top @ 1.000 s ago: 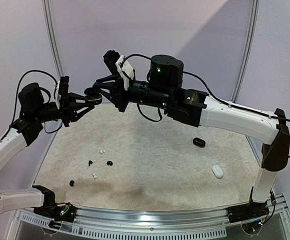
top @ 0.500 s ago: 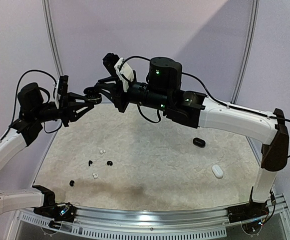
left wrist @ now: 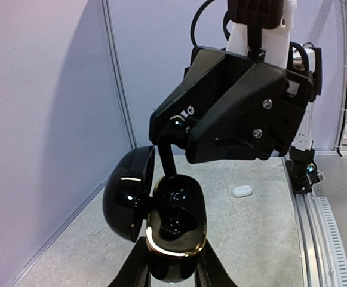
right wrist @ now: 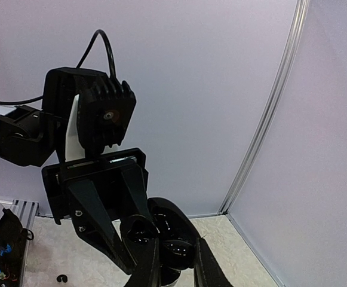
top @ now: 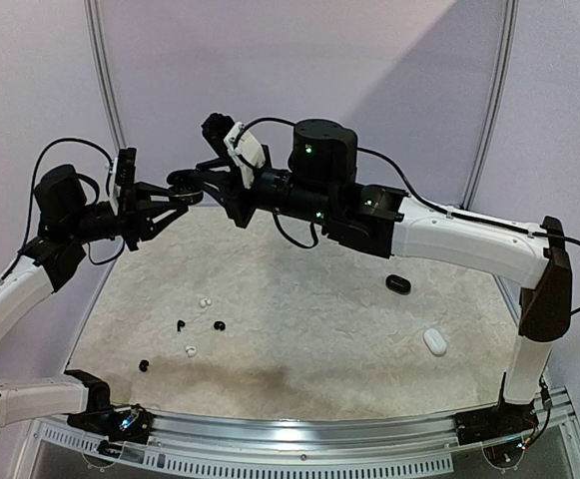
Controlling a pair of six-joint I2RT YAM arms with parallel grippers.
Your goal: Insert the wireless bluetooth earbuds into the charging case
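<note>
Seating an earbud in a case held in mid-air

The right gripper (right wrist: 174, 263) has its fingers drawn close together just above the open charging case (left wrist: 173, 233). A black earbud sits between them, its stem reaching down into the case. The left gripper (left wrist: 172, 272) is clenched on the lower shell of that case and holds it well above the table (top: 369, 349), mouth turned toward the right arm. The lid (left wrist: 128, 194) hangs open to one side, clear of the fingers.

Below, loose earbuds (top: 205, 300), both black and white, lie scattered on the left part of the table. A closed black case (top: 398, 283) and a white case (top: 435, 342) rest well apart on the right.

The step in hand looks like the insertion itself. The next move likely calls for a short, straight press into a well, a release, and a withdrawal that does not snag the lid. The left arm would need to hold the case steady throughout.
</note>
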